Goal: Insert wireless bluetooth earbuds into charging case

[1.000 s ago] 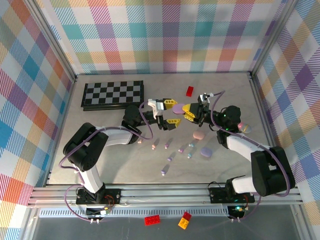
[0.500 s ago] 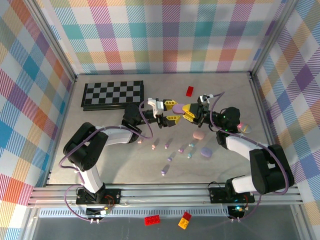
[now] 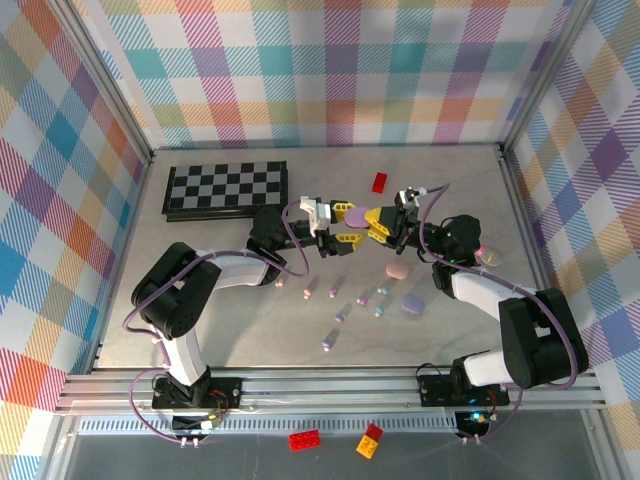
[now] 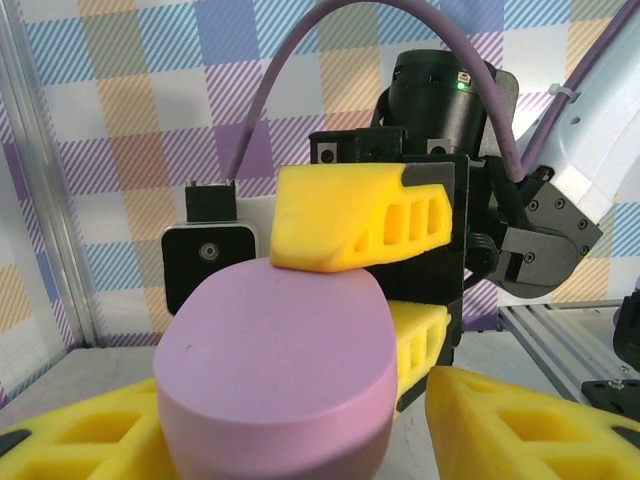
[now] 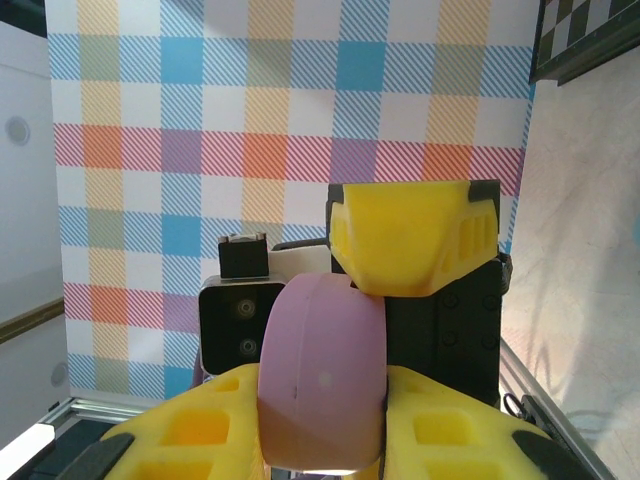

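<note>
Earbuds, tiny glossy pastel plastic stemmed buds, lie scattered on the pale table just below centre, none seated. Above them, mid-frame, a purple oval plastic charging case hangs between both arms: the left gripper is closing around its width, the right gripper pinches its flat faces. The lid looks shut, so opening and every insertion remain
</note>
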`<state>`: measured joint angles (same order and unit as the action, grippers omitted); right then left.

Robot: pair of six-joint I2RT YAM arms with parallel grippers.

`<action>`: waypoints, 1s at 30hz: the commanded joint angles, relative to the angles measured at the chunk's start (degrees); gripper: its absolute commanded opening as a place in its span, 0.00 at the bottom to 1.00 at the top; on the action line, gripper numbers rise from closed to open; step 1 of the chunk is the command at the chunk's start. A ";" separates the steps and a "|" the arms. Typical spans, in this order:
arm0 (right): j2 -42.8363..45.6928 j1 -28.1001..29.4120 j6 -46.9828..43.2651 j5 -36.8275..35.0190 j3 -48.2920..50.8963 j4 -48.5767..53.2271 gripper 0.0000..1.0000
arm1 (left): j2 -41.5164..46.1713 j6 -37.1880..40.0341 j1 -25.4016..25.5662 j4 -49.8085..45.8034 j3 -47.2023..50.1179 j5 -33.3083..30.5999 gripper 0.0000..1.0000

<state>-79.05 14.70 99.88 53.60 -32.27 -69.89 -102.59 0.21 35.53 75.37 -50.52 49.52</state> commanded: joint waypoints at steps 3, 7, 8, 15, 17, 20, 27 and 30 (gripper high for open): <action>-0.14 0.31 -0.50 -0.52 0.11 -3.05 0.10 | 0.10 -0.90 0.42 2.59 -1.51 1.81 0.53; -0.15 0.33 -0.62 -0.61 0.03 -2.77 0.10 | 0.19 -1.32 0.42 2.59 -1.68 1.77 0.51; -0.22 0.33 -0.69 -0.61 0.06 -2.67 0.10 | 0.15 -1.43 0.48 2.61 -1.68 1.70 0.51; -0.14 0.33 -1.61 -0.86 0.27 -0.89 0.10 | 0.71 -1.78 0.68 2.63 -1.37 1.73 0.51; -0.31 0.29 -1.59 -0.98 0.20 -1.07 0.10 | 0.63 -1.70 0.68 2.59 -1.33 1.78 0.50; -0.37 0.27 -1.61 -0.94 0.02 -0.92 0.10 | 0.50 -1.84 0.68 2.61 -1.33 1.96 0.48; -0.41 0.41 -2.28 -1.11 0.10 -0.09 0.10 | 0.71 -1.96 0.68 2.60 -1.32 2.14 0.45; -0.23 0.42 -3.00 -1.13 0.02 1.00 0.10 | 0.67 -2.28 0.66 2.59 -1.33 2.39 0.44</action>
<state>-79.05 14.70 98.98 53.65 -32.25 -69.38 -102.59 -1.78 35.46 75.05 -50.76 48.60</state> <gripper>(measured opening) 0.240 0.448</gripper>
